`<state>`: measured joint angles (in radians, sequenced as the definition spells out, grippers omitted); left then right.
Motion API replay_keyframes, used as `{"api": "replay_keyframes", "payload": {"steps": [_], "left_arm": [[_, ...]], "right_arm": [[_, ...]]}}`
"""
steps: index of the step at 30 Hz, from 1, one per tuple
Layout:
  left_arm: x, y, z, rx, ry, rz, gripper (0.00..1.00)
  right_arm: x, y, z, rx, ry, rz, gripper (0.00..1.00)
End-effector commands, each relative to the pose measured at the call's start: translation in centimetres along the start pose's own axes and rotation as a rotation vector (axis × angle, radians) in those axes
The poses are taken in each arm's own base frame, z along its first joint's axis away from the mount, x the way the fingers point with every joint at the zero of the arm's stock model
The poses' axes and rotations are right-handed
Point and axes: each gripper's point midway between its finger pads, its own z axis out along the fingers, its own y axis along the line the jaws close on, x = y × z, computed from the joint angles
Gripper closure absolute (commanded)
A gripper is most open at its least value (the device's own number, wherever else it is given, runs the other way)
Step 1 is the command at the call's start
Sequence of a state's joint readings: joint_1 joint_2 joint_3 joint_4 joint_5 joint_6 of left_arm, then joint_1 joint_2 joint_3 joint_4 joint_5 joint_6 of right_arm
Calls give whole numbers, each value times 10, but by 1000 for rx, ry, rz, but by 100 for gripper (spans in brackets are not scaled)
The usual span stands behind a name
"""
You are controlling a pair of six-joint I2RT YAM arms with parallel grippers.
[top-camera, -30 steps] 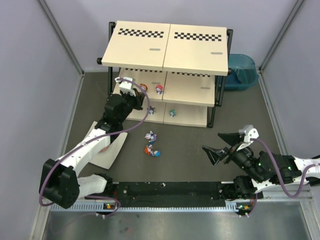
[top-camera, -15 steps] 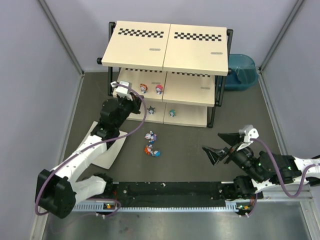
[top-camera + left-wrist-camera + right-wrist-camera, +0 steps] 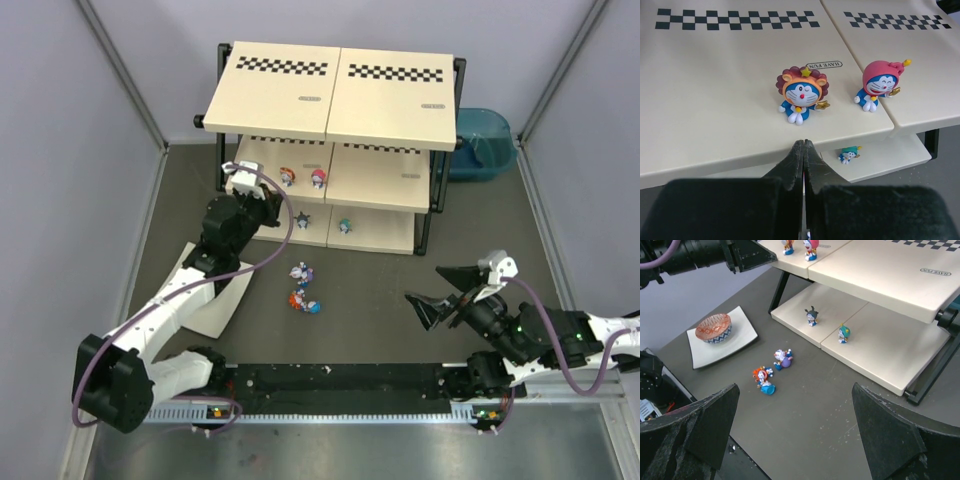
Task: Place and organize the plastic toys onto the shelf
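The left gripper point(image 3: 804, 146) was pinched fully shut with nothing between its fingers, poised at the near edge of the middle board of the shelf point(image 3: 385, 95). Just beyond it on that board stood a lion-maned toy point(image 3: 801, 96), with a red-hooded toy point(image 3: 879, 85) to its right. On the lowest board stood a dark toy point(image 3: 812, 316) and, to its right, a teal-capped toy point(image 3: 843, 333). A purple-and-white toy point(image 3: 783, 359) and an orange toy point(image 3: 763, 380) lay on the table point(image 3: 370, 300), nearer than the shelf. The right gripper point(image 3: 426, 284) hung wide open and empty, well to their right.
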<state>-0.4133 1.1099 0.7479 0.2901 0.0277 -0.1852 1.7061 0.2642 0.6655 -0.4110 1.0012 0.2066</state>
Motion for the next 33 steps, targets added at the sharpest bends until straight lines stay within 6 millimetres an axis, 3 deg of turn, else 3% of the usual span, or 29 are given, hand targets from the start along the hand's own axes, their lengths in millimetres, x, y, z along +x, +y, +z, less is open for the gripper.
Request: {"api": "replay_keyframes", "payload": {"steps": [1, 15, 33], "left_arm": [[-31, 1, 5, -9, -78, 1, 100], [-36, 3, -1, -6, -98, 0, 100], [-38, 9, 10, -10, -99, -1, 100]], "right_arm": [[1, -1, -1, 2, -9, 20, 4], [2, -4, -2, 8, -13, 26, 4], [-1, -4, -2, 7, -15, 19, 4]]}}
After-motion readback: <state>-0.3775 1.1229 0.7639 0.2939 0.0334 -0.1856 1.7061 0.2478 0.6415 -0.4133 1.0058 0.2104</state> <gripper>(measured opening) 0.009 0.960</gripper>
